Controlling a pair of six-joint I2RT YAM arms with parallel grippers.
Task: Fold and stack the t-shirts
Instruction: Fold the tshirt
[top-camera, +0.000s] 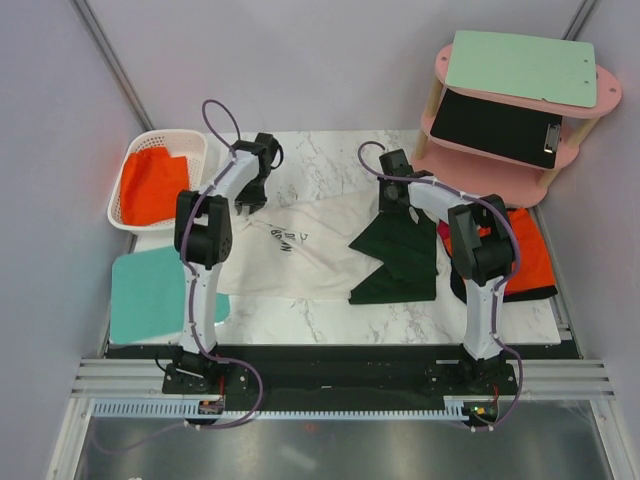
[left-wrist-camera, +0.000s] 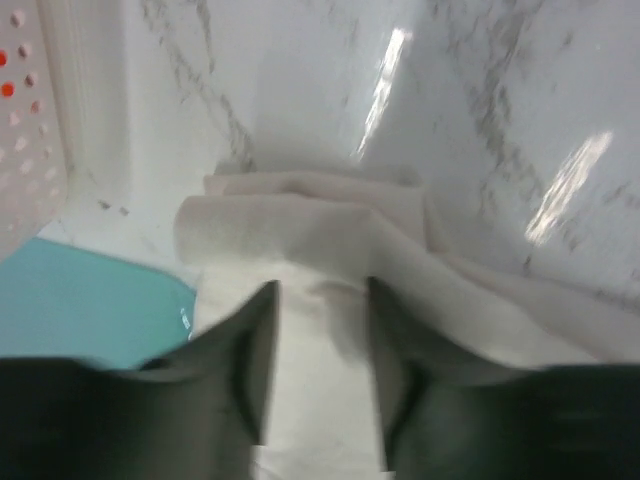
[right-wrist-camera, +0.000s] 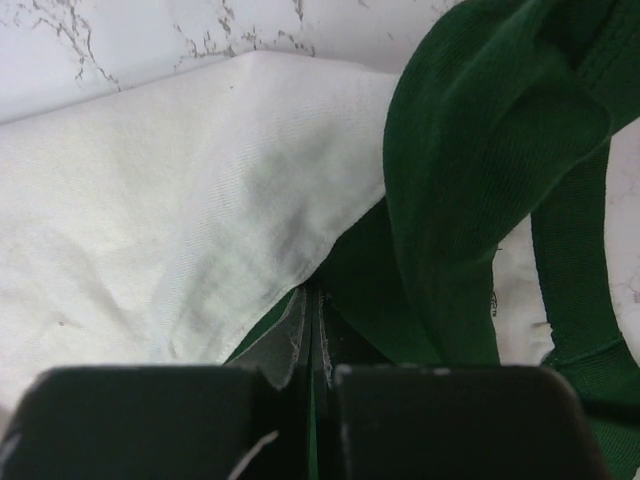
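The cream-white t-shirt (top-camera: 300, 250) lies spread and rumpled across the middle of the marble table, dark lettering up. Its dark green sleeves and collar lie partly folded at its right end. My left gripper (top-camera: 250, 195) hangs over the cream shirt's far left corner. In the left wrist view it (left-wrist-camera: 320, 300) is open, its fingers astride a bunched fold of cream cloth (left-wrist-camera: 300, 230). My right gripper (top-camera: 392, 208) is at the green part's far tip. In the right wrist view it (right-wrist-camera: 312, 310) is shut on an edge of green cloth (right-wrist-camera: 470, 180), beside the cream cloth (right-wrist-camera: 150, 200).
A white basket (top-camera: 170, 137) holding orange cloth stands at the far left, with a teal board (top-camera: 150, 290) in front of it. A pink two-tier shelf (top-camera: 500, 150) with clipboards stands at the far right. Orange and black cloth (top-camera: 530, 260) lies at the right edge.
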